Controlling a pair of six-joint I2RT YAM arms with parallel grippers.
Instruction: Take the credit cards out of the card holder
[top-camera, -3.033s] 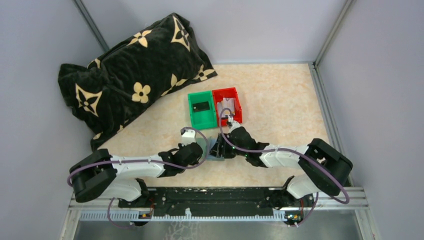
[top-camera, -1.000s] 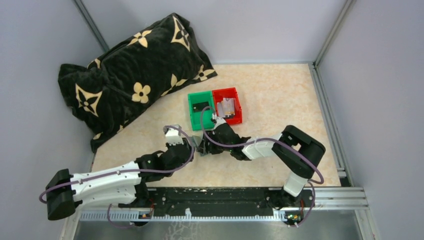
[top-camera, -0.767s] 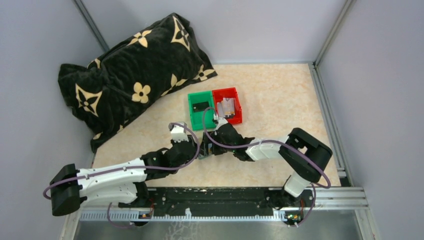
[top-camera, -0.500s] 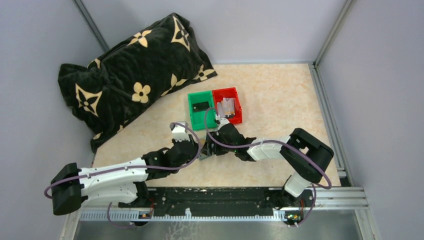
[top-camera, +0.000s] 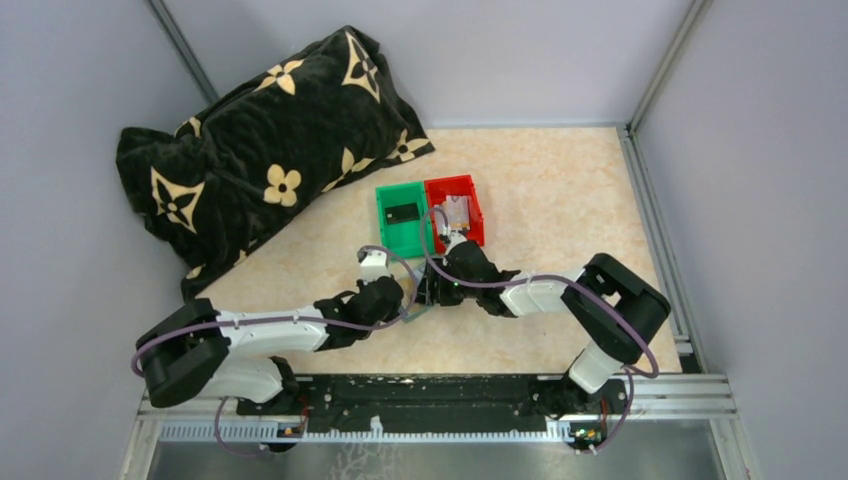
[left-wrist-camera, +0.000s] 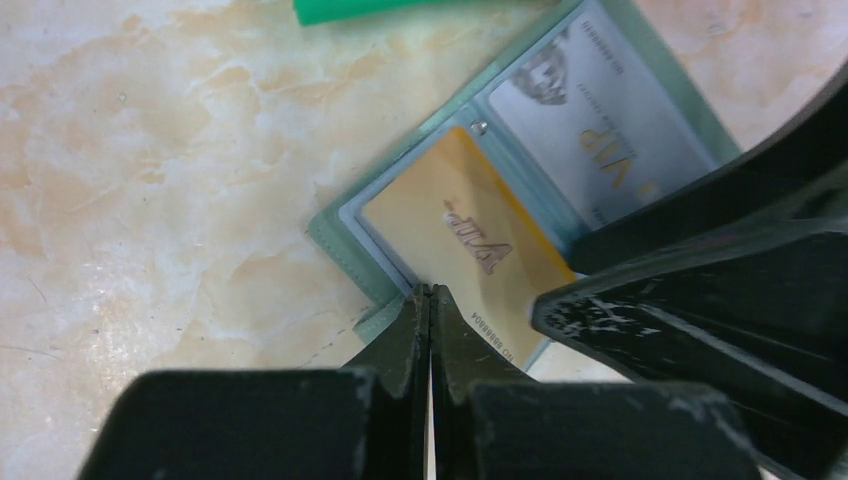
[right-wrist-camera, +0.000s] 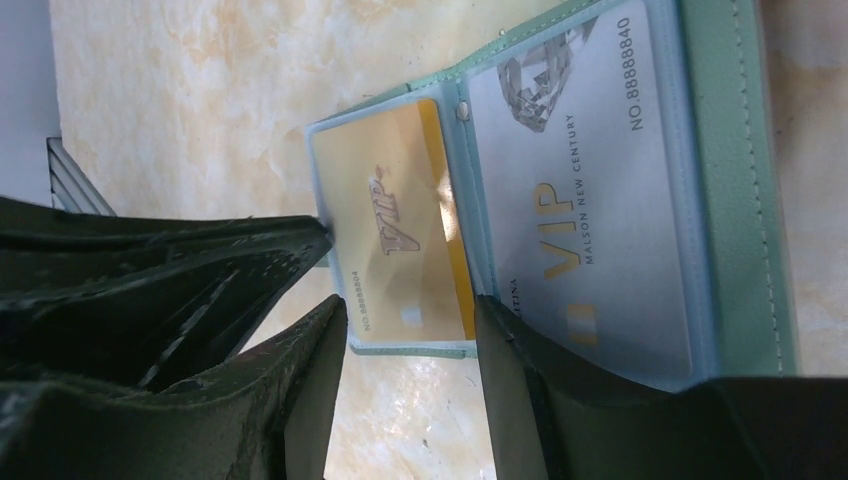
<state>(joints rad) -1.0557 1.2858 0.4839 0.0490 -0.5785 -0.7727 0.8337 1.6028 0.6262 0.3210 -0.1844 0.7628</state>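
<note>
The card holder (left-wrist-camera: 345, 245), a sage green wallet, lies open and flat on the table between my two grippers; only a sliver (top-camera: 417, 311) shows in the top view. A gold card (left-wrist-camera: 470, 245) and a silver VIP card (left-wrist-camera: 600, 120) sit in its clear sleeves, and both also show in the right wrist view (right-wrist-camera: 400, 240) (right-wrist-camera: 580, 200). My left gripper (left-wrist-camera: 430, 292) is shut, its tips against the near edge of the gold card's sleeve. My right gripper (right-wrist-camera: 410, 345) is open, straddling the gold card's end, with one finger (right-wrist-camera: 520, 390) over the silver card's page.
A green bin (top-camera: 383, 222) holding a black card (top-camera: 403, 213) and a red bin (top-camera: 476, 215) holding a light card (top-camera: 457, 212) stand just behind the wallet. A black flowered pillow (top-camera: 260, 160) lies at the back left. The green bin's edge (left-wrist-camera: 400, 8) is close ahead.
Both grippers and the wallet have shifted right, back toward the middle of the table, after a swing to the left. The wallet, held up earlier, now lies flat.
</note>
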